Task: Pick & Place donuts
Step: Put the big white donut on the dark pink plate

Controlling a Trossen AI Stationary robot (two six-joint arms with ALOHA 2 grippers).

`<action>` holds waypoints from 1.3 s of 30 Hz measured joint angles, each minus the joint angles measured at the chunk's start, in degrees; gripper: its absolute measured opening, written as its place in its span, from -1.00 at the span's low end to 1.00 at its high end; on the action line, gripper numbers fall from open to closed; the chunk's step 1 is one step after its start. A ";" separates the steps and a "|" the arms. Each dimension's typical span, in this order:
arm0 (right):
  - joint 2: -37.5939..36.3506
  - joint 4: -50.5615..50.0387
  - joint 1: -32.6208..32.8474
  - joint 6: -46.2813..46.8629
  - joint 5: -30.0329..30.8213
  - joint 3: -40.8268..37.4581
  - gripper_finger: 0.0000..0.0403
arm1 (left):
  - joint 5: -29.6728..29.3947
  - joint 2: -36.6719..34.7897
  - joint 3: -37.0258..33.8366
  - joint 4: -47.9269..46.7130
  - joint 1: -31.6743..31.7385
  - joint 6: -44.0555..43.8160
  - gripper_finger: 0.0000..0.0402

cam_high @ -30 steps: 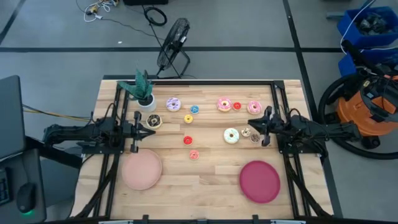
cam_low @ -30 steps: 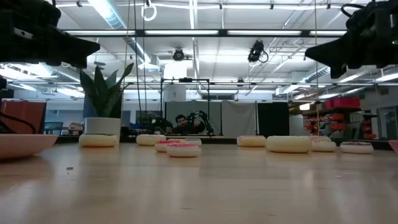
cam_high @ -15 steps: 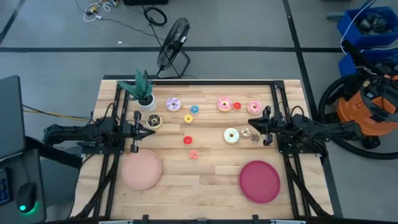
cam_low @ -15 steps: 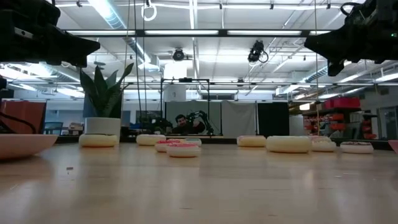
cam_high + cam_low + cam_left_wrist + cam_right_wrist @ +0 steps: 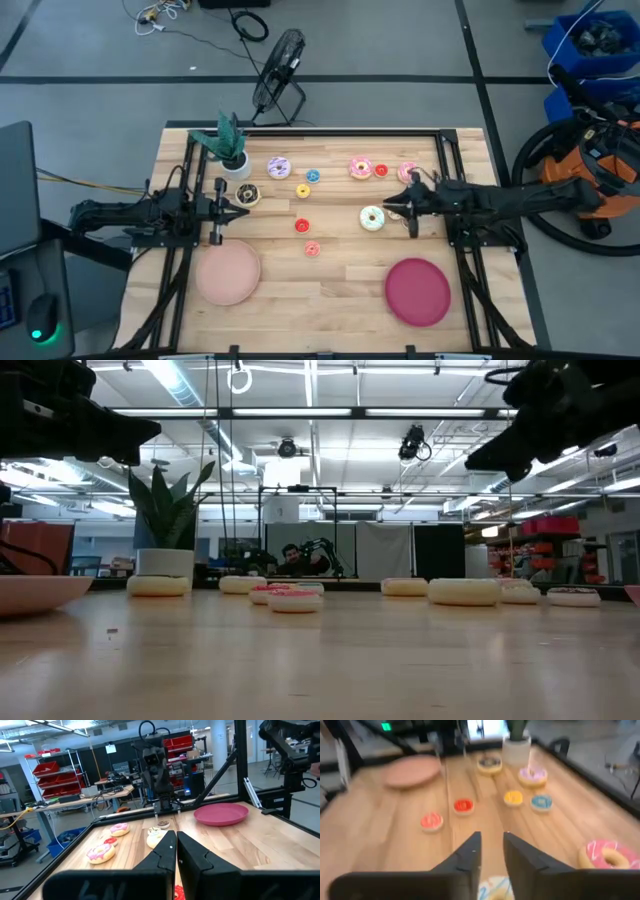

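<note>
High view: right gripper point(image 5: 388, 207) now reaching further over the worktop point(image 5: 330, 290), hovering beside the white donut point(image 5: 371, 218). Low view: still hanging above the donuts, touching nothing. Right wrist view: fingers point(image 5: 470, 851) parting slightly, starting a pick. Left wrist view: left gripper point(image 5: 176, 851) waiting, fingers pressed together.

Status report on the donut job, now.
Left gripper shut, empty, parked beside chocolate donut. Right gripper part open, empty, above white donut. Both plates bare. Nothing blocking.
</note>
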 joint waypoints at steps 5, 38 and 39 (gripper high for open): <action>9.59 0.07 -0.82 -1.63 0.02 1.38 -0.05 | 0.00 0.00 0.02 0.49 0.00 -1.73 -0.91; 38.90 9.38 -10.11 -3.45 -4.04 1.49 -0.07 | 0.01 0.00 0.01 1.92 0.00 -4.48 -0.91; 38.92 9.39 -10.11 -3.45 -4.01 1.49 -0.12 | 0.00 0.00 0.00 1.92 0.00 -4.48 -0.91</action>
